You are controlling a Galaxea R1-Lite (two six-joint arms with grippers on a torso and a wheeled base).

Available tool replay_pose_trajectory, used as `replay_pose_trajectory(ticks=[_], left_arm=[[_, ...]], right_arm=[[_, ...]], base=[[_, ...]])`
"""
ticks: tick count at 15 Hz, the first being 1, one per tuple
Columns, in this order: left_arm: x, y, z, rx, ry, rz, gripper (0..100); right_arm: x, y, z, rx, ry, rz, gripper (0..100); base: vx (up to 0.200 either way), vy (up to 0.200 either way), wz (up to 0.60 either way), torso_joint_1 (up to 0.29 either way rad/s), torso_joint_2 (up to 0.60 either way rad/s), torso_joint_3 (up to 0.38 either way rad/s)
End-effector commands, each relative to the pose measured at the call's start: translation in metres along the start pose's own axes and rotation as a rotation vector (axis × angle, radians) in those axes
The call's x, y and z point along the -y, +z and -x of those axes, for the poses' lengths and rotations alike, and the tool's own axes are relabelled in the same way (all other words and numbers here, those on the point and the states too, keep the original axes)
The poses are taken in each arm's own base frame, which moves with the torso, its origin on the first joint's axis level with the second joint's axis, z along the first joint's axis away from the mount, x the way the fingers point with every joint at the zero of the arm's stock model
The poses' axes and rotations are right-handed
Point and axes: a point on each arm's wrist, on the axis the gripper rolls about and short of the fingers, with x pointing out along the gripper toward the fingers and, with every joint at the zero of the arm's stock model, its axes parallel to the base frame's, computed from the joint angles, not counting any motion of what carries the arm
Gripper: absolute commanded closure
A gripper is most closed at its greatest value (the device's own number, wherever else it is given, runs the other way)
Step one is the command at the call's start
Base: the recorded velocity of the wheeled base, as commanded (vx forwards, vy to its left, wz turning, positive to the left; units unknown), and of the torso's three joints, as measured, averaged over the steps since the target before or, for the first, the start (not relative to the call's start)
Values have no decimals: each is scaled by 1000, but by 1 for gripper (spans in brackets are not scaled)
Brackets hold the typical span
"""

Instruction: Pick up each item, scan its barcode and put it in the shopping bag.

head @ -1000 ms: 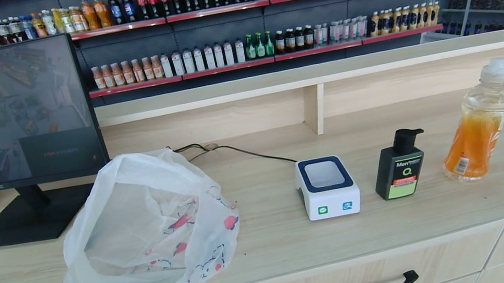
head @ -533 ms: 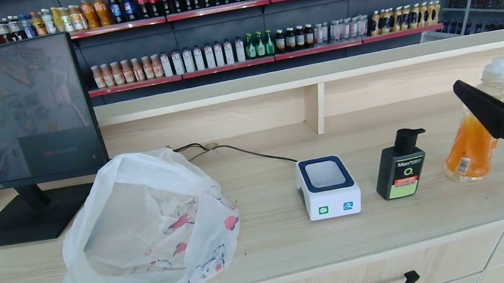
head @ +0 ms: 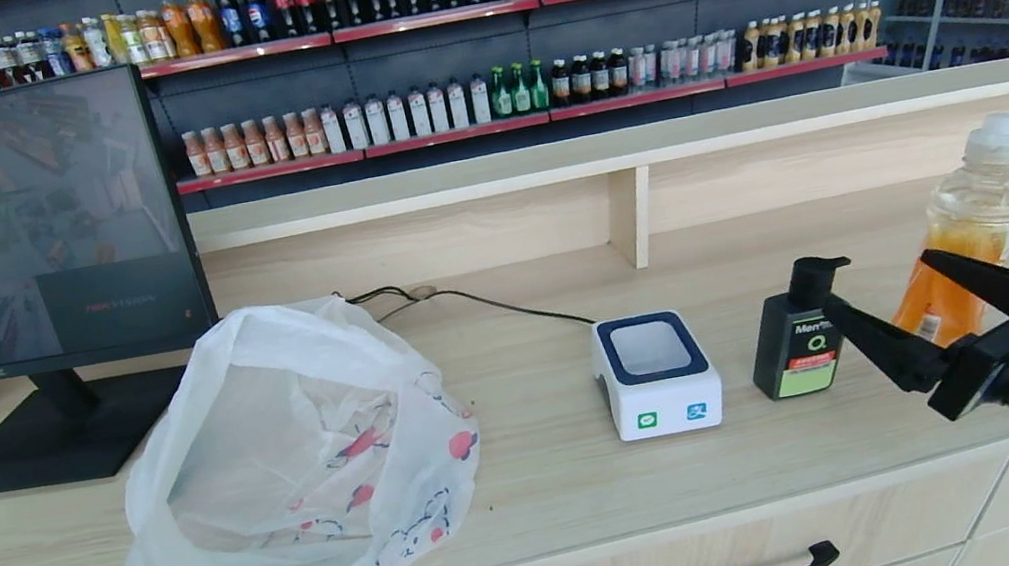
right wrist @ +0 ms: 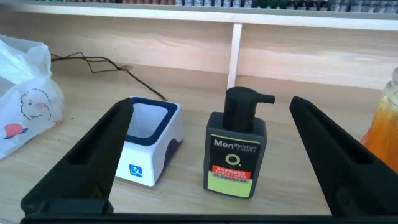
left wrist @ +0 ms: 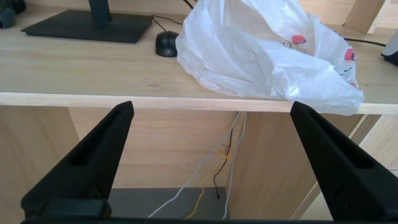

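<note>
R claw (head: 875,278) lower, closer, agape — 1 pump bottle (head: 797,350), 1 juice bottle (head: 972,217).

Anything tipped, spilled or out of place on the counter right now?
No spills; the pump bottle and juice bottle both stand. Only the shopping bag slumps, hanging over the front edge of the counter.

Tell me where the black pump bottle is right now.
The pump bottle stands upright right of centre on the counter in the head view, between the white scanner and the orange drink bottle, with the right gripper close by.
</note>
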Motion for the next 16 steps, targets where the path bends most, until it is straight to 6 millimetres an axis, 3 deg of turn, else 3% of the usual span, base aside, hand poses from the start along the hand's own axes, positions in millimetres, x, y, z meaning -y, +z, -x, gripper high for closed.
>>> replay_pose_trajectory(ticks=[1,3,8,16], left_arm=[[0,0,0,1,0,0,0],[0,0,0,1,0,0,0],[0,0,0,1,0,0,0],[0,0,0,1,0,0,0]], right_arm=[[-1,-11,7,-61,-8,-4,0],[-2,-19,14,-108,-4,-16,0],[-7,-30,-12,-141,16,-34,0],[-7,-39,-20,-180,15,-42,0]], base=[[0,0,0,0,0,0],[0,0,0,0,0,0],[0,0,0,0,0,0],[0,0,0,0,0,0]])
